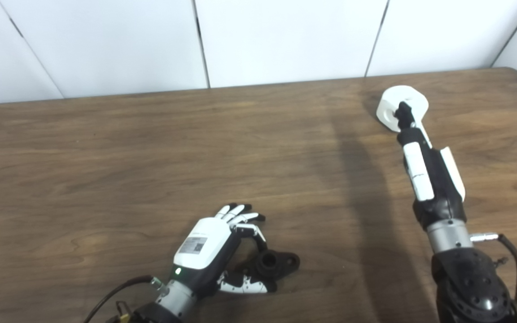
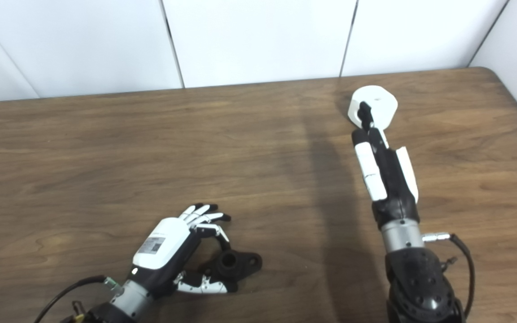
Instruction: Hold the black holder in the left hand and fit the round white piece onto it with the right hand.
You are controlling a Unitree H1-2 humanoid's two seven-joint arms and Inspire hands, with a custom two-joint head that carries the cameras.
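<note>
Near the front edge of the worktop point(image 1: 106, 148), the left hand point(image 1: 216, 242) holds the black holder point(image 1: 273, 264) pinched between thumb and index finger, the other fingers stretched out clear of it; the holder sits flat on the wood. Far off at the back right, the right hand point(image 1: 413, 134) stretches out to the round white piece point(image 1: 402, 101), fingertips at it, though whether they grip I cannot tell. So only the white piece is still to be picked up; lifting, bringing the parts together and fitting all remain.
</note>
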